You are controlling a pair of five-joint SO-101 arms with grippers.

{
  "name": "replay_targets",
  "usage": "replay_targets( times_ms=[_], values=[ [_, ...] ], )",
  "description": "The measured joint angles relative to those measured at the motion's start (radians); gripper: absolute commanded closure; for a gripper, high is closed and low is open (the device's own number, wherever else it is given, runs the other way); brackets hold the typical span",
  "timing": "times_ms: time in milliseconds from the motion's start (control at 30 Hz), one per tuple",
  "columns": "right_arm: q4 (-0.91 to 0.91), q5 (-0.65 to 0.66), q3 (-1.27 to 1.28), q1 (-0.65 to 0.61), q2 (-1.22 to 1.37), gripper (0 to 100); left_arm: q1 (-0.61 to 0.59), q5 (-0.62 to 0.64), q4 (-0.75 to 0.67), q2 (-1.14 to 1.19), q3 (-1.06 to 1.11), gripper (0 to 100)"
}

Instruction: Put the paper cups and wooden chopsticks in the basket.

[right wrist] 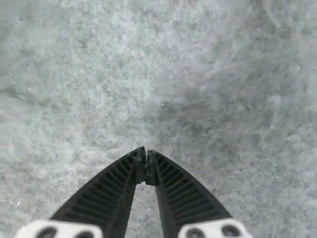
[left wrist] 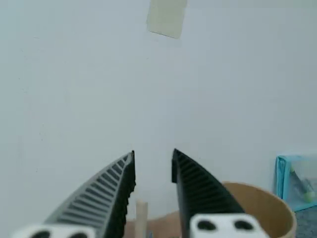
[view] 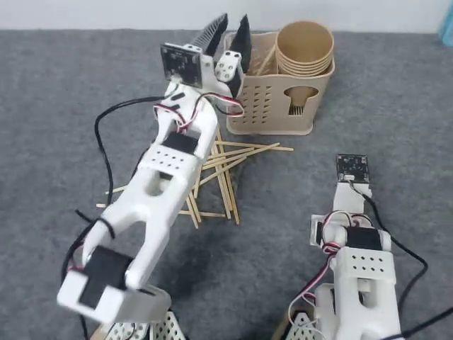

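Left hand [view: 233, 18] spread over the basket [view: 272, 108] — chopsticks [view: 237, 151] piled under its arm.

My left pincer [view: 233, 20] hangs with its fingers spread over the basket [view: 272, 110], which stands near the table's [view: 56, 85] far edge and holds the stacked paper cups [view: 304, 44]. Loose wooden chopsticks [view: 228, 164] lie crisscrossed just in front of the basket, partly under my left arm [view: 166, 177]. My right arm [view: 357, 258] sits folded by the near edge.
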Motion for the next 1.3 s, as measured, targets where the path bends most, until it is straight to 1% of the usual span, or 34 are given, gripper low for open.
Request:
replay_targets(
  times_ms=[167, 233, 333, 433, 533, 600, 700, 767, 867, 967, 1033, 1133, 1267, 1300],
  values=[
    [0.000, 0.000, 0.000, -0.002, 0.000, 99.0, 0.002, 0.032, 0.135, -0.152, 0.002, 86],
    [0.000, 0.000, 0.000, -0.002, 0.000, 99.0, -0.014, 0.051, 0.219, -0.230, -0.008, 86],
    [0.000, 0.000, 0.000, -0.003, 0.000, 99.0, -0.064, 0.086, 0.413, -0.342, -0.069, 86],
    [0.000, 0.000, 0.000, -0.003, 0.000, 99.0, -0.141, 0.135, 0.664, -0.416, -0.161, 86],
    [0.000, 0.000, 0.000, -0.003, 0.000, 99.0, -0.227, 0.190, 0.908, -0.436, -0.216, 86],
    [0.000, 0.000, 0.000, -0.003, 0.000, 99.0, -0.275, 0.232, 1.017, -0.439, -0.218, 86],
    [0.000, 0.000, 0.000, -0.003, 0.000, 99.0, -0.318, 0.275, 1.114, -0.439, -0.184, 86],
    [0.000, 0.000, 0.000, -0.003, 0.000, 99.0, -0.328, 0.290, 1.148, -0.440, -0.123, 86],
    [0.000, 0.000, 0.020, -0.003, -0.002, 99.0, -0.328, 0.288, 1.151, -0.440, 0.003, 86],
    [0.000, 0.000, 0.021, -0.003, -0.003, 99.0, -0.328, 0.295, 1.074, -0.433, 0.146, 86],
    [0.000, 0.000, 0.021, -0.003, -0.003, 99.0, -0.342, 0.319, 1.008, -0.385, 0.196, 86],
    [0.000, 0.000, 0.021, -0.003, -0.003, 99.0, -0.356, 0.345, 0.965, -0.264, 0.199, 88],
    [0.000, 0.000, 0.021, -0.003, -0.003, 99.0, -0.351, 0.371, 0.961, -0.052, 0.132, 99],
    [0.000, 0.000, 0.021, -0.003, -0.003, 99.0, -0.351, 0.377, 0.959, -0.002, 0.106, 99]
  ],
)
